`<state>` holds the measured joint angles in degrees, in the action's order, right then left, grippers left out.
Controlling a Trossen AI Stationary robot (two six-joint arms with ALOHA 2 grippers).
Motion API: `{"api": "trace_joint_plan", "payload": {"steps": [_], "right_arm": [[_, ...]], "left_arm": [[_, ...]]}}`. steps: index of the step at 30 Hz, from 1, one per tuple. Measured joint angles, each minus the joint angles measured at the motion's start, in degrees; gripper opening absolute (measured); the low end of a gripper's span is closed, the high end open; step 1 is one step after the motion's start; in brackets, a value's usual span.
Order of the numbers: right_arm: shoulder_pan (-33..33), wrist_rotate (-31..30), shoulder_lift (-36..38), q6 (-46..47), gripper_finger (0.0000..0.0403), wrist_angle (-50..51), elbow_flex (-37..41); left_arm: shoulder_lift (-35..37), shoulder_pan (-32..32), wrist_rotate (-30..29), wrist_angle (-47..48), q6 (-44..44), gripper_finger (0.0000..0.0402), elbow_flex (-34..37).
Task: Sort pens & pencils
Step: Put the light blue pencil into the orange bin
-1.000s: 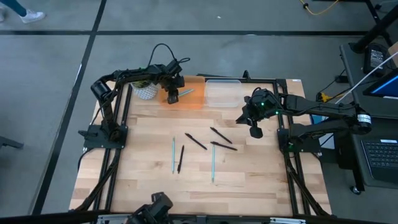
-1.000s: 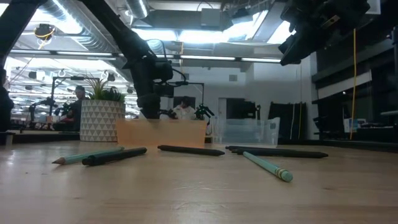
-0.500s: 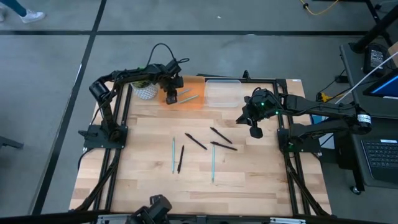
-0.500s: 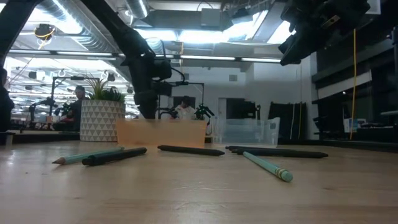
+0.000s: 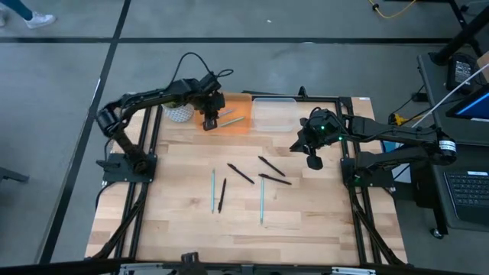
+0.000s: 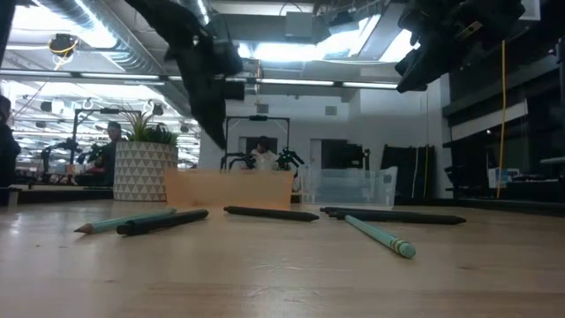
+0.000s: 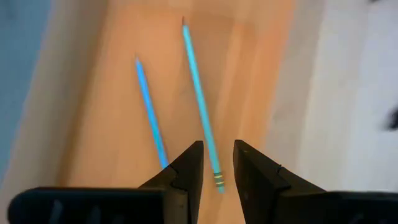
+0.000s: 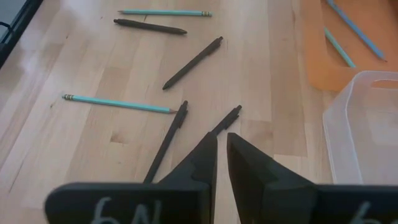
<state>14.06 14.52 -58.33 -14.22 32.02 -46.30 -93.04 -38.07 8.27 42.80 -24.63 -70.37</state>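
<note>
Lying in the orange tray [image 5: 233,122]: two blue pencils [image 7: 200,106]. Hovering above it, left gripper [image 5: 209,122] a little open, holding nothing. Waiting beside the clear box [image 5: 273,114], right gripper [image 5: 312,161] shut, empty. Resting on the table [image 5: 176,206]: six more pens and pencils [image 5: 243,183].

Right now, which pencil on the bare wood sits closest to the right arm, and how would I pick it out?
Start at the wooden table and find the loose sticks in its middle. The light blue pencil lies nearest the right gripper, beside the black pens. Its pale colour marks it out, and another blue pencil lies further left.
</note>
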Motion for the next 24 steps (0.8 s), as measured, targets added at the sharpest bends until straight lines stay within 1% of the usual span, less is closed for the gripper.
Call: {"api": "trace_joint_plan", "payload": {"steps": [8, 12, 15, 18, 24], "right_arm": [[0.0, 0.0, 0.0, 0.0, 0.0039, 0.0, 0.0], [0.0, 0.0, 0.0, 0.0, 0.0039, 0.0, 0.0], [0.0, 0.0, 0.0, 0.0, 0.0039, -0.1, 0.0], [0.0, 0.0, 0.0, 0.0, 0.0039, -0.1, 0.0], [0.0, 0.0, 0.0, 0.0, 0.0039, 0.0, 0.0]], "left_arm": [[9.9, 5.9, 0.0, 2.7, 9.8, 0.0082, 0.0], [12.4, 10.8, -0.1, 4.2, 17.2, 0.0082, 0.0], [12.9, 15.1, -0.6, 4.8, 22.1, 0.0082, 0.0], [12.9, 19.5, -3.8, 5.7, 25.2, 0.0082, 0.0], [12.7, 28.5, -11.5, 5.9, 27.0, 0.0082, 0.0]]}}
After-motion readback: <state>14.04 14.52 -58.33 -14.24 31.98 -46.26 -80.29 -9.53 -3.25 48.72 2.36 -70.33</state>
